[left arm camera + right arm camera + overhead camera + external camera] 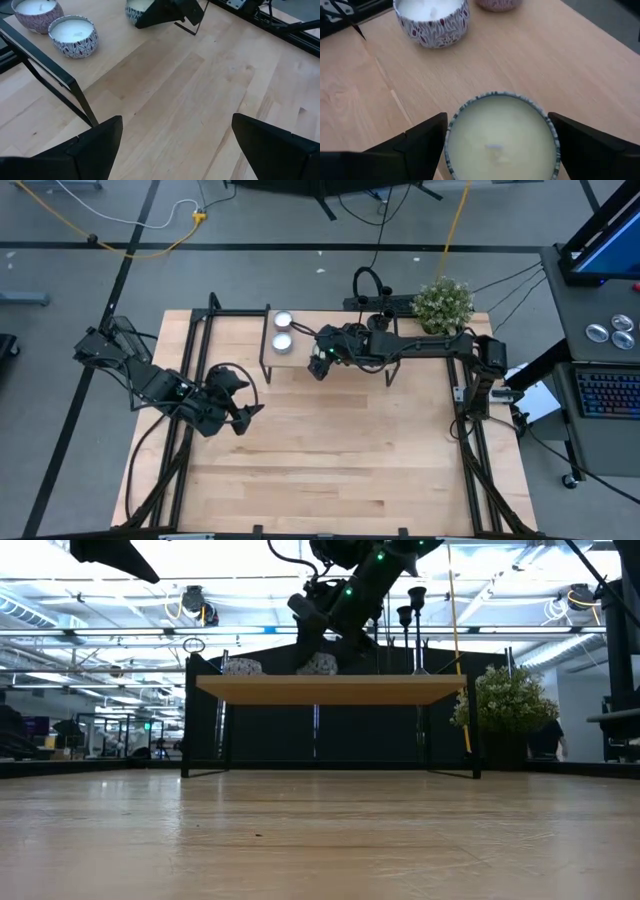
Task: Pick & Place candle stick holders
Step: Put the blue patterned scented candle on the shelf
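Black holders: two candle stick holders (418, 610) show in the low view as thin upright stems with small cups on top. They stand at the far end of the shelf (330, 690), toward the plant (443, 302). I cannot make out a third, nor whether their bases sit on the shelf or just behind it.
Handling, as a guess: stiff and light, with most of the weight in the flat base, so they should stand steady but tip if knocked high on the stem. The finish may be slippery.
Where to take hold: low on the stem, just above the base, with the fingers square across it.
Right pincer (320, 365): not at the holders. It is down over the shelf with its fingers spread wide on either side of a candle tin (502, 135) that rests on the board. I cannot tell whether the fingers touch the tin's wall.
Other tins (283, 330): two more candles, side by side at the shelf's other end.
Left pincer (240, 412): spread wide and empty, over bare table close to the shelf.
Surface: pale wood table (330, 460), smooth and level. The shelf is a matching board on thin black legs.
Room: a large hall with ceiling lights, grey floor, loose cables and a desk with a keyboard (605, 392) beside the table.
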